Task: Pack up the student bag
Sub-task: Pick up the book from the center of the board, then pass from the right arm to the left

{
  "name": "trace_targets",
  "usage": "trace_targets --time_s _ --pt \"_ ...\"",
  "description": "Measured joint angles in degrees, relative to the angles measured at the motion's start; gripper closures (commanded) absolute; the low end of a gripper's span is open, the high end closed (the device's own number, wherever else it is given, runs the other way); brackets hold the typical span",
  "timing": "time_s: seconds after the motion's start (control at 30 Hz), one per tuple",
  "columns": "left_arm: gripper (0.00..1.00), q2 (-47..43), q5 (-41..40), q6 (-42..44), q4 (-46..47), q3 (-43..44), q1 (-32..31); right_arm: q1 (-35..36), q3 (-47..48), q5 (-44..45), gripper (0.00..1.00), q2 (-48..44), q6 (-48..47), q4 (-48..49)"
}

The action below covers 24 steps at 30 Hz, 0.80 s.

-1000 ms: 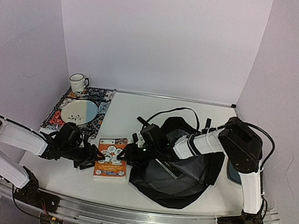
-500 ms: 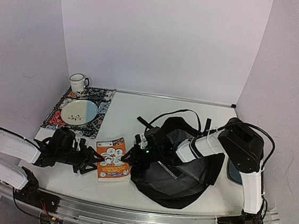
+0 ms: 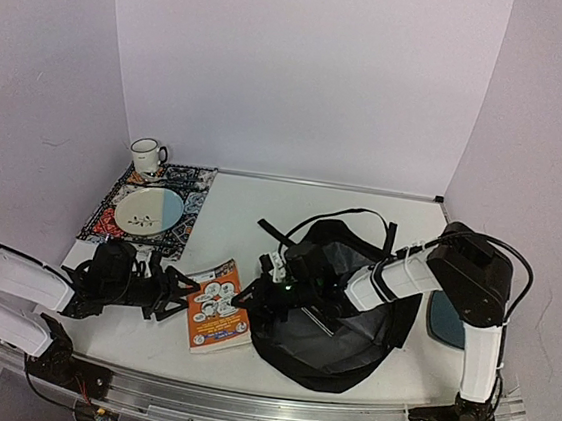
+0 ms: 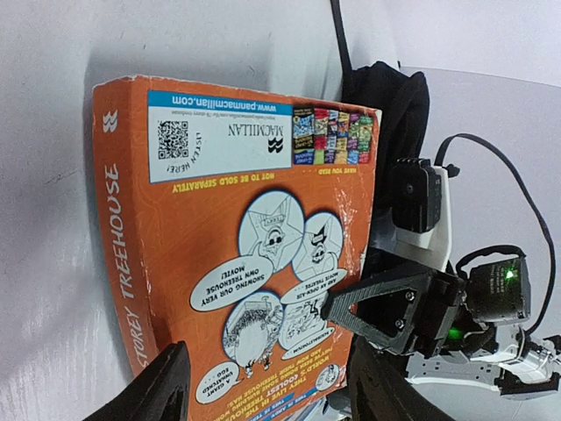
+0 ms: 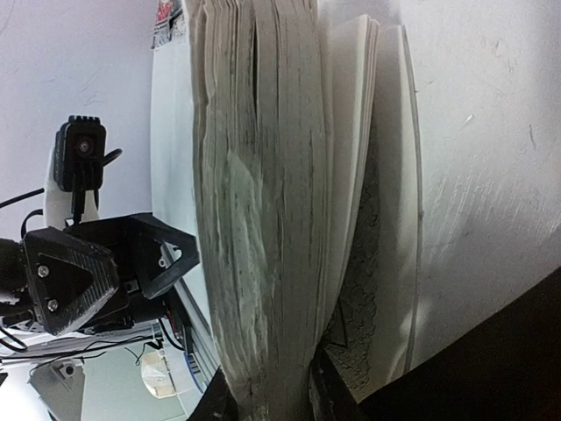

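Note:
An orange paperback book [image 3: 219, 307] lies on the table between my grippers, just left of the black student bag [image 3: 347, 350], whose grey-lined mouth faces up. My right gripper [image 3: 252, 296] is shut on the book's right page edge, at the bag's left rim. In the right wrist view the thick page block [image 5: 263, 175] sits pinched between my fingers [image 5: 267, 399]. My left gripper [image 3: 184, 292] is open at the book's left edge. In the left wrist view its jaws stand wide [image 4: 267, 377] on either side of the book's near end [image 4: 237, 219], with the bag [image 4: 386, 96] behind.
A patterned placemat [image 3: 191, 186] at the back left carries a plate [image 3: 148, 209], with a white mug [image 3: 147, 154] behind it. A flat dark-teal pad [image 3: 447, 321] lies right of the bag, by the right arm. Bag straps [image 3: 341, 215] loop toward the back.
My left arm pulled back slightly to the left, staying by the book's left edge. The book turned and its right edge moved toward the bag in my right gripper.

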Motion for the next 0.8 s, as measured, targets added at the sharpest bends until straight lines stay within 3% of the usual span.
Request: trace_targets --time_s 0.2,0.57,0.8 --pt "0.35 -2.85 -1.53 -1.69 0.94 -0.41 0.00 -0.10 -2.45 0.66 1.00 -2.32 3.21 4.49" --pt "0.30 -19.74 -9.15 -6.89 1.54 -5.04 0.00 -0.36 -2.97 11.09 1.00 -9.15 7.18 8.04" --pt "0.25 -20.76 -11.66 -6.42 1.52 -4.70 0.00 -0.51 -4.07 17.58 1.00 -11.25 10.27 11.02"
